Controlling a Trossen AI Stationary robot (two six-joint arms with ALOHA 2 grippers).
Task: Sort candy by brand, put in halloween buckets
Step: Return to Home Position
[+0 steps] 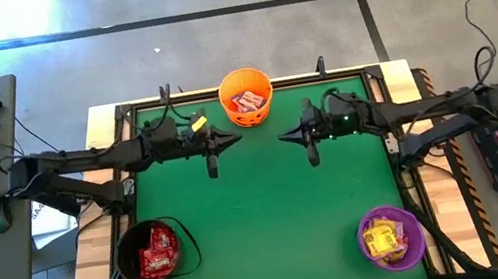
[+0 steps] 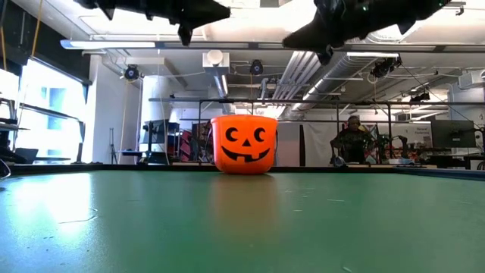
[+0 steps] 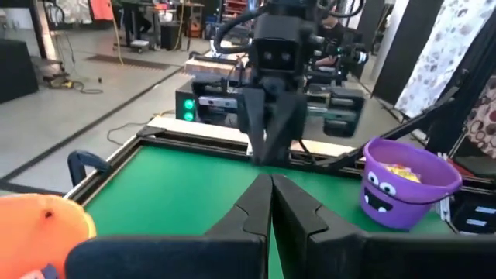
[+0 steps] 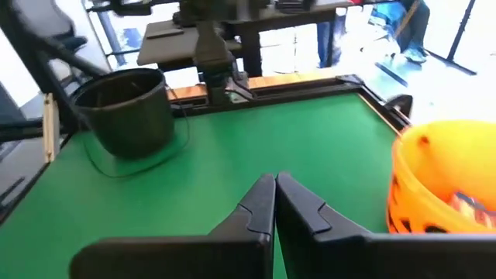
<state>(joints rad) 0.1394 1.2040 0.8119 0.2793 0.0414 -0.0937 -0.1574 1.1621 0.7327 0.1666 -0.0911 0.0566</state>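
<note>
Taking the orange bucket [image 1: 223, 93] as my mark, I start at the near end of the green mat [image 1: 272, 217]. The black bucket [image 1: 125, 257] stands there, well apart from the orange one and off to the left arm's side, with red candy [image 1: 157, 254] heaped inside it. The purple bucket [image 1: 411, 224] stands equally far from the orange one on the right arm's side and holds yellow candy [image 1: 382, 239]. Closer to the orange bucket, both arms reach in level above the mat from opposite sides, and their tips face each other with a gap between. The left gripper [image 1: 233, 140] hangs just short of the orange bucket on its left side. My wrist feed shows its jaws pressed together with nothing between them. The right gripper [image 1: 286, 135] hangs just short of the bucket on the other side, its jaws likewise closed tip to tip and bare. Just beyond that gap sits the orange bucket itself, at the mat's far edge, with pale candy [image 1: 247, 105] lying in it. That is the candy nearest the jaws, and it is below and past them, touching neither. All the candy I can see lies inside the three buckets. Farther off, in the room behind the orange bucket and to its right in the low feed, a person [image 2: 352, 139] is at a bench.
</note>
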